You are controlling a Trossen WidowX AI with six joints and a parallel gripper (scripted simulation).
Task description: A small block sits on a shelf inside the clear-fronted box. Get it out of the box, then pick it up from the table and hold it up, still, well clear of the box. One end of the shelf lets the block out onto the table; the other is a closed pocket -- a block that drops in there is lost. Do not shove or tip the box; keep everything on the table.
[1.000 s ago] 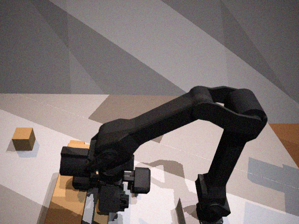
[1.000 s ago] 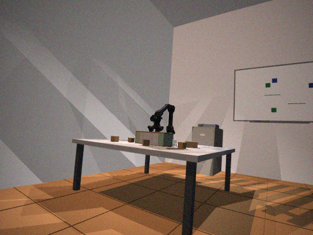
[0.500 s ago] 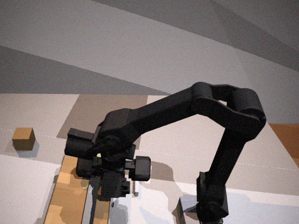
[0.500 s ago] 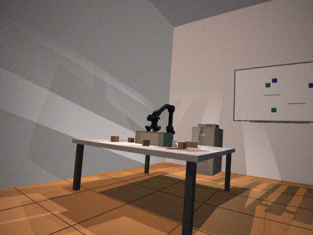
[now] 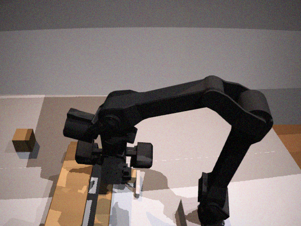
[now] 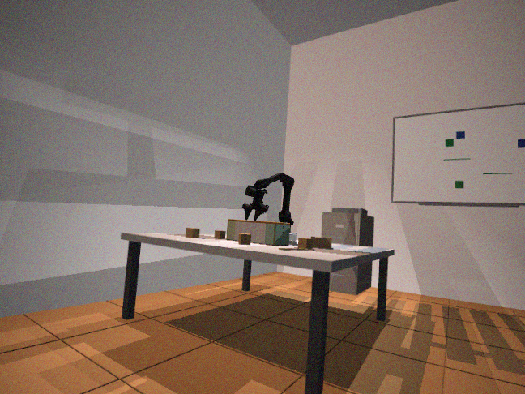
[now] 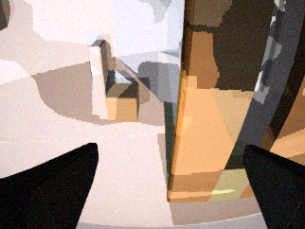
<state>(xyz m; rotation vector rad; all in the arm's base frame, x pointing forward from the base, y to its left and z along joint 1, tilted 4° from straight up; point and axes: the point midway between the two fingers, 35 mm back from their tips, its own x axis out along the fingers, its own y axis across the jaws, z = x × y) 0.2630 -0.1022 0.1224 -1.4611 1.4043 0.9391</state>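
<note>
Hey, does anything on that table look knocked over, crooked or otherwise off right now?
Nothing stands out. The box sits flat and upright on the table, the loose wooden cubes rest squarely on the tabletop, and the open, empty gripper hangs just above the box's top, apparently not touching it.

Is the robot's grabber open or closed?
Open. In the wrist view the black two-fingered tool has its dark fingertips at opposite edges, far apart, with nothing held between them, only table and box below.
</note>
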